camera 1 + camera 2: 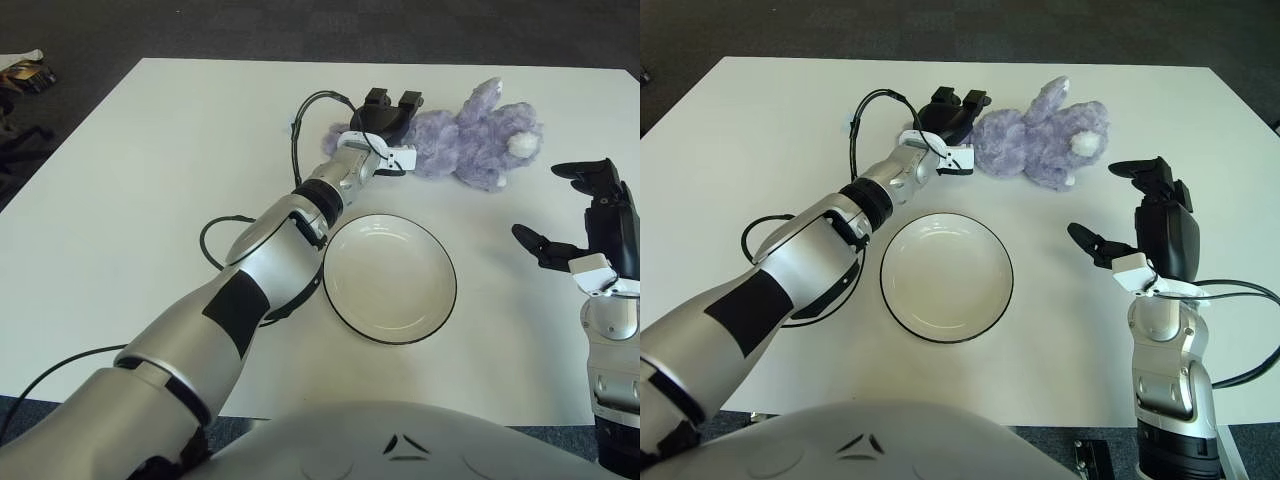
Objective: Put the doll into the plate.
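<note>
A purple plush doll (480,140) lies on its side at the far right of the white table. My left hand (392,130) is stretched out to its left end: two black fingers point past the doll's far side and the thumb sits on the near side, all extended and not closed on the plush. Part of the doll (335,140) shows to the left of the hand. A white plate (390,280) with a dark rim sits nearer me, just below that hand, with nothing in it. My right hand (1135,205) hovers to the right of the plate, fingers spread.
A black cable (215,245) loops on the table beside my left forearm. The table's far edge (630,95) runs close behind the doll. Some clutter (25,72) lies on the floor at the far left.
</note>
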Available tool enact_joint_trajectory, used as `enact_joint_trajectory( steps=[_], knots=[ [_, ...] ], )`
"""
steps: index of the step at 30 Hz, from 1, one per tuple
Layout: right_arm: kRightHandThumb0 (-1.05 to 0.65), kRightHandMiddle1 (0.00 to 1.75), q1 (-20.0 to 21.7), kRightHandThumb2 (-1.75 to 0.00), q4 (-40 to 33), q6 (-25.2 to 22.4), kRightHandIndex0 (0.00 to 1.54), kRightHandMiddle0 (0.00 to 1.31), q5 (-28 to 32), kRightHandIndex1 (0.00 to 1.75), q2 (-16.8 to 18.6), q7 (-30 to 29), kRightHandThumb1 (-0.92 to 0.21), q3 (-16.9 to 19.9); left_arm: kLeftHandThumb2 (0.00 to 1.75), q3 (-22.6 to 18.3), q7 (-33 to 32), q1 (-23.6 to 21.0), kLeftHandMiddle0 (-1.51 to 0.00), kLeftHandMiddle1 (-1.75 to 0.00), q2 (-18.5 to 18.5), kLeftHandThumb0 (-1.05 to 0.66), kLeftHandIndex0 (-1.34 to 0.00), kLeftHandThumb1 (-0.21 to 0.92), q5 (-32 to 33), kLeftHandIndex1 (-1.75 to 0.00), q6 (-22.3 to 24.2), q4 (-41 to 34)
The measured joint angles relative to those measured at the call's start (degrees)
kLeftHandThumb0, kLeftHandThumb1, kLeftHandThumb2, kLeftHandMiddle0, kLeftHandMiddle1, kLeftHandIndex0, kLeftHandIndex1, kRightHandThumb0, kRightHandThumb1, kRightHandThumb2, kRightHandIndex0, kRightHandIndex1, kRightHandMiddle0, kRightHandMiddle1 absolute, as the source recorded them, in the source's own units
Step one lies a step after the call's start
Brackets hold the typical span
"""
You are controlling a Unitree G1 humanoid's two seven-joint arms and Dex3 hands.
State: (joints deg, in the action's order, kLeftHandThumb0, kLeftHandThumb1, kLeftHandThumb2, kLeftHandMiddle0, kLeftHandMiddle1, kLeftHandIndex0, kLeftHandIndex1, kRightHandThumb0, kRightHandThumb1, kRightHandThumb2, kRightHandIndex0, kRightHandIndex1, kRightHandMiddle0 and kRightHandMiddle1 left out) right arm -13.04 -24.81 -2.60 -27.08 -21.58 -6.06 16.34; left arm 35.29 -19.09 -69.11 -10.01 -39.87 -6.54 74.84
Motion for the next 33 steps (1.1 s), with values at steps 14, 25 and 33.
enact_joint_trajectory(
  steps=[14, 25, 33],
  knots=[
    [-0.43, 1.12, 7.7, -0.98, 9.9, 0.7, 0.12, 0.00, -3.9, 1.10, -5.7, 0.0, -0.30, -0.6, 0.94, 0.3, 0.2, 0.1, -0.05, -0.85, 0.1, -0.54, 0.00, 0.28, 0.4, -0.95, -0.3, -0.8],
    [-0.38, 1.12, 14.8, -1.02, 12.9, -1.8, 0.14, 0.00, -7.0, 1.12, -8.2, 0.7, -0.26, -4.1, 1.03, -2.7, 1.1, 1.6, -0.06, -1.06, 0.5, -0.43, 0.00, 0.22, 3.3, -1.13, -3.1, -3.2],
    [-0.47, 1.05, 19.1, -0.99, 12.7, -5.4, 0.17, 0.00, -11.6, 0.95, -10.7, 3.6, -0.25, -6.7, 1.02, -5.1, 1.0, 2.8, -0.01, -1.29, 1.2, -0.45, 0.00, 0.19, 5.4, -1.14, -5.2, -4.5]
  ],
)
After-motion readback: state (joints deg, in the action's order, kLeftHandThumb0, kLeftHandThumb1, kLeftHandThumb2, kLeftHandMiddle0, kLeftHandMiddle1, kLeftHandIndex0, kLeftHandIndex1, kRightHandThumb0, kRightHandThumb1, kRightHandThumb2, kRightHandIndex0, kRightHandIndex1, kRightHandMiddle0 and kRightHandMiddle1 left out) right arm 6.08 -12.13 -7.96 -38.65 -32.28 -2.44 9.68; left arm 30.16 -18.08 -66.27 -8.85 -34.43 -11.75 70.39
